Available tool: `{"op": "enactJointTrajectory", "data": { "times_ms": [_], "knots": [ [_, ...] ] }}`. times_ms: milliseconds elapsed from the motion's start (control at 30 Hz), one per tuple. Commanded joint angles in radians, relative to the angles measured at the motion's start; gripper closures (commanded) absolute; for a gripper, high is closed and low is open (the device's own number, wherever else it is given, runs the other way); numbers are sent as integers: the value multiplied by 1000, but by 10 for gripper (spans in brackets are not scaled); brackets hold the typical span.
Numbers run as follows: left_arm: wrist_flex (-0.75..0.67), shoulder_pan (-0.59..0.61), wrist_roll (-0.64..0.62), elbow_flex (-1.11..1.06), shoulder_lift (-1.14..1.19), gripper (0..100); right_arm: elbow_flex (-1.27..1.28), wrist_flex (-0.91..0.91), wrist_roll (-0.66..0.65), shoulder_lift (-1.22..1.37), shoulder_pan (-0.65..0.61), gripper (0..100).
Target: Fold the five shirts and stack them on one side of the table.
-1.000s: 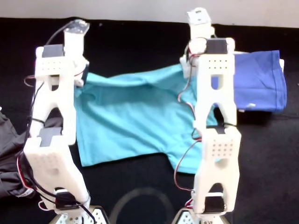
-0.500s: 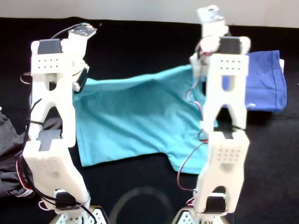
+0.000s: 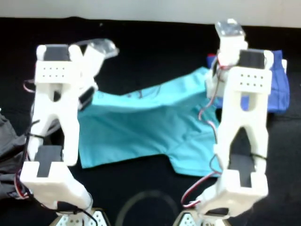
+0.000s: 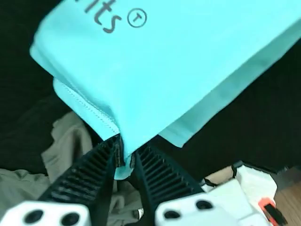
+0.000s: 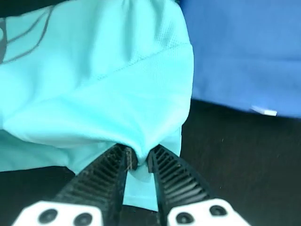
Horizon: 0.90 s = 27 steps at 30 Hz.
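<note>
Above black table: both grippers clamp turquoise shirt

Above the black cloth-covered table [image 3: 150, 42], the left gripper [image 4: 124, 151] is clenched on a hemmed corner of the turquoise knit T-shirt [image 3: 141, 125], with fabric pinched between its ribbed black fingers [image 4: 89, 174]. The right gripper [image 5: 138, 157] likewise grasps another edge of that shirt. The shirt's far edge hangs raised between the two arms; its near part lies flat on the table. A folded blue shirt [image 3: 281, 92] sits at the far right, just beside the right gripper. Crumpled dark grey clothing [image 3: 9, 150] lies at the left edge, near the left arm.
</note>
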<state>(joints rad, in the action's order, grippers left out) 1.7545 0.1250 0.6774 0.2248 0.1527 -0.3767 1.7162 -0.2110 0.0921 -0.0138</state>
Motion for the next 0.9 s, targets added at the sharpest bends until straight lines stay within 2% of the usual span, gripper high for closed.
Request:
{"op": "enactJointTrajectory", "data": {
  "times_ms": [0,333,567,700,867],
  "knots": [
    [6,-21,15,-125,-96,991,180,-36,-29,-156,28,992],
    [0,-24,17,-417,-234,991,553,-33,-170,-449,38,992],
    [-186,-45,14,-654,-242,991,704,-44,-255,-510,117,992],
    [-279,-53,12,-728,-240,991,765,-99,-261,-515,128,992],
    [-311,-53,15,-759,-237,988,828,-136,-259,-516,125,992]
  ]
}}
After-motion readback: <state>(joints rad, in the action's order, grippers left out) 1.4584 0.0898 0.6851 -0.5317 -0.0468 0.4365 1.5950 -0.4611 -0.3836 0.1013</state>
